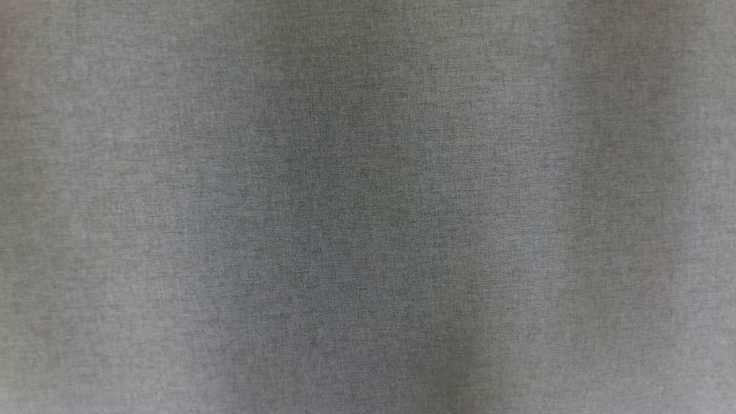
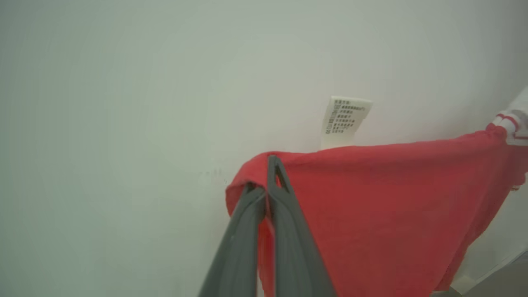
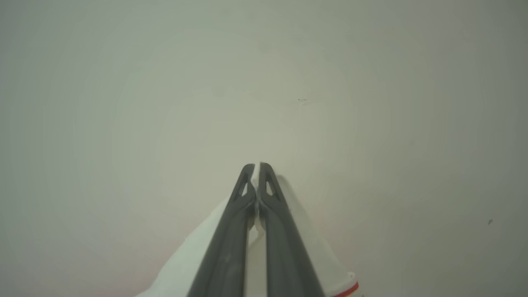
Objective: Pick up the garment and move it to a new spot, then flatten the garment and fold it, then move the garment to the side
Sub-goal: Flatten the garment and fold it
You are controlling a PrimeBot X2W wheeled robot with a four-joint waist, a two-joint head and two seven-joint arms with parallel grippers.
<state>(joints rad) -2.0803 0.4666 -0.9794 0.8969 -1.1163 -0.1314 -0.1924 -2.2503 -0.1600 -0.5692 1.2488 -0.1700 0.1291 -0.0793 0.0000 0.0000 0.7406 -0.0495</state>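
Here a grey woven cloth (image 1: 368,207) lies close before the head camera, too blurred to identify. The red garment (image 2: 371,198) hangs off any support, spanned against a plain pale surface (image 2: 123,123). The left gripper (image 2: 262,177) pinches its red edge, and the right gripper (image 3: 256,169) is pressed together on its white sleeve (image 3: 198,251). It looks light, limp and prone to sag, so hems and corners seem the best holds. A care label (image 2: 344,119) stands at the taut edge. Room around looks open.
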